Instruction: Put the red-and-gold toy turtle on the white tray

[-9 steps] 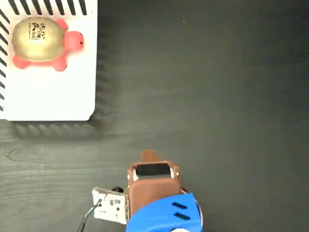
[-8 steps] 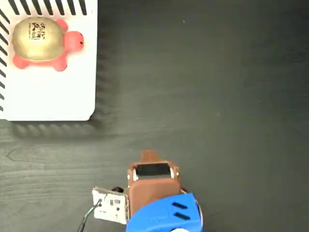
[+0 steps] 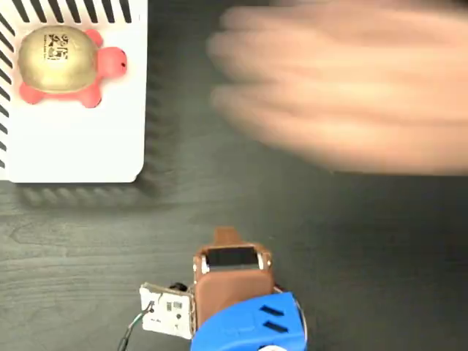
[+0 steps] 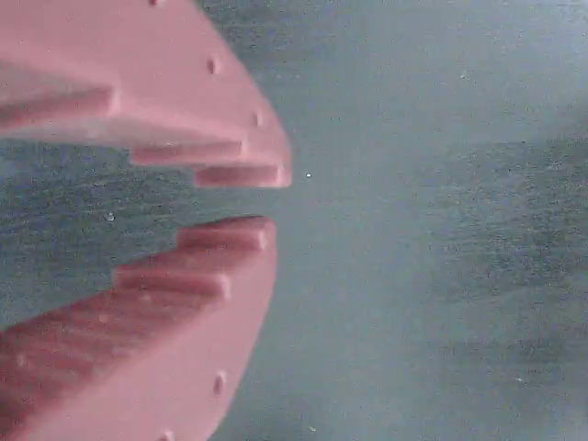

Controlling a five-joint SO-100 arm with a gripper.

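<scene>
The turtle [image 3: 62,66] sat on the tray [image 3: 80,146]. A person's blurred hand [image 3: 344,91] reached over the worktop [image 3: 329,241]. The fingers [image 4: 248,243] stood slightly apart, empty.

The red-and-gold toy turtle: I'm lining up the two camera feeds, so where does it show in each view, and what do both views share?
Fixed view: the red-and-gold toy turtle sits at upper left, on the white tray, head pointing right.
Wrist view: not in it; only the gripper, nothing between its fingers, over the table.
Shared landmark: the dark wood-grain table, also seen in the wrist view.
</scene>
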